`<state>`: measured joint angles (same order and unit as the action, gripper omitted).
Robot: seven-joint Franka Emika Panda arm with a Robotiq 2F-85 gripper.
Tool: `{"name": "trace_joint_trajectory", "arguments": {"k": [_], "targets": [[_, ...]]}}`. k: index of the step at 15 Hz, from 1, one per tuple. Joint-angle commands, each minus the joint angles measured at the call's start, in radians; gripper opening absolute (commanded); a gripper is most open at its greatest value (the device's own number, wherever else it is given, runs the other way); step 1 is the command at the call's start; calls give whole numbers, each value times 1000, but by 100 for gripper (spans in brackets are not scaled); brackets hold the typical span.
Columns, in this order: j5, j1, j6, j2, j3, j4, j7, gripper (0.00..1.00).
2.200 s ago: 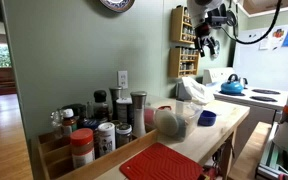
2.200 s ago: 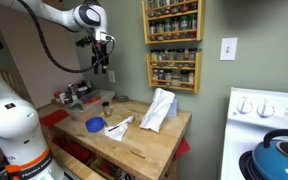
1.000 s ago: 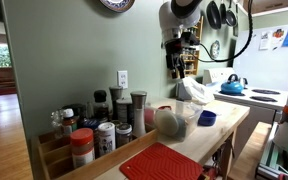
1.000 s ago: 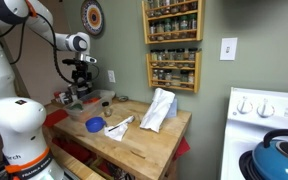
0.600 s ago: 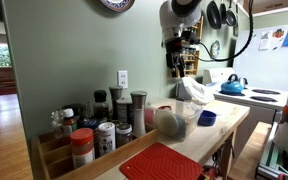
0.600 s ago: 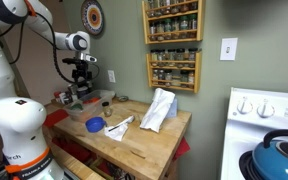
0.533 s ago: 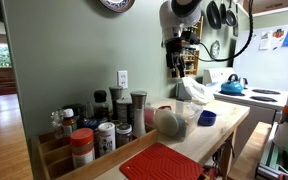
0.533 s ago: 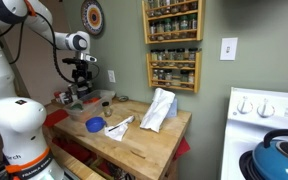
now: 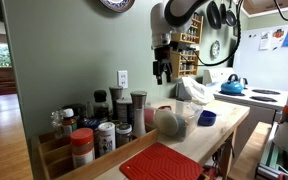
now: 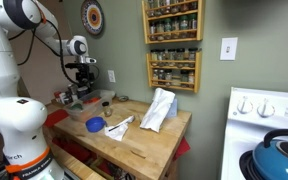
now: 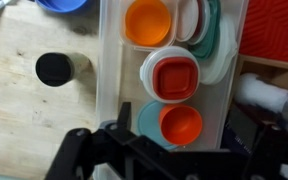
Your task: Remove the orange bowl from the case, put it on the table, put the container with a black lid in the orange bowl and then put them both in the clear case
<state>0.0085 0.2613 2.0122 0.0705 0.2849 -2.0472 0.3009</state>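
In the wrist view the clear case point(image 11: 112, 60) lies on the pale wood table point(image 11: 24, 110). Inside it, nearest my gripper, the orange bowl point(image 11: 180, 124) sits on a teal lid. A red square container point(image 11: 174, 78) and another orange round piece point(image 11: 147, 22) lie farther along the case. The container with a black lid point(image 11: 54, 68) stands on the table beside the case. My gripper point(image 11: 184, 152) hangs open and empty above the orange bowl's end of the case. It also shows in both exterior views point(image 9: 163, 72) point(image 10: 82, 80), well above the counter.
A blue cup point(image 9: 207, 118) point(image 10: 94, 125) and crumpled white cloths point(image 10: 157, 108) lie on the counter. A red ridged mat point(image 9: 164, 163) lies at one end. Spice jars point(image 9: 94, 130) stand along the wall, and a spice rack point(image 10: 172, 40) hangs above.
My arm has swung from beside the spice rack to above the case, and in the last half second shifted a little further toward the wall. Nothing on the counter has moved.
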Motion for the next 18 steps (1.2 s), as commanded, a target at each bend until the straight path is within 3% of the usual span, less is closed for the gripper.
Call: {"name": "trace_joint_trajectory", "arguments": {"k": [1,6,18], "targets": [[-111,29,97,105,-14,39,100,100],[-188,49,205,196,-40,59,82,100],[-191,80,257,332,-82,95,34,100]]}}
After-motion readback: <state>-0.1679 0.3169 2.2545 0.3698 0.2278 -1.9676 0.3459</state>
